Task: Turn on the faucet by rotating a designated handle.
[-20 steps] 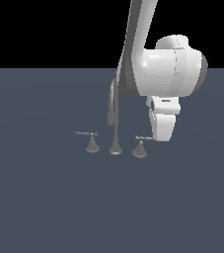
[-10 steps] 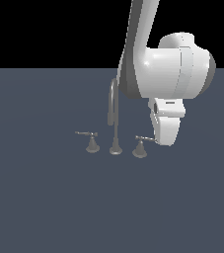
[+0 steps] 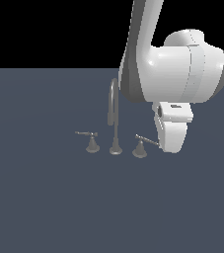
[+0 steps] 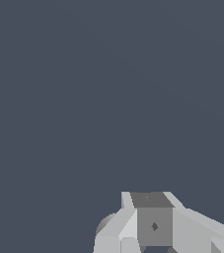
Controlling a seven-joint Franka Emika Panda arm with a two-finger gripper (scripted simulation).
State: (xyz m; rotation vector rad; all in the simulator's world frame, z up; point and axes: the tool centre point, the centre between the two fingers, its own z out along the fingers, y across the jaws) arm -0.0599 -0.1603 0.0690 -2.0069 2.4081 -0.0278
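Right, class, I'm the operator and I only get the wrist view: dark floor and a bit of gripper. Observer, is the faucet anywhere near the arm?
Observer: Yes. The faucet stands just to the exterior view's left of the gripper.
Operator: Which handle is nearest?
Observer: The handle whose bar points to the exterior view's right. Its tip appears to meet the gripper's edge, but I cannot confirm contact.
Operator: And the twin?
Observer: The other handle sits beyond the spout, with its bar pointing left, clear of the arm.
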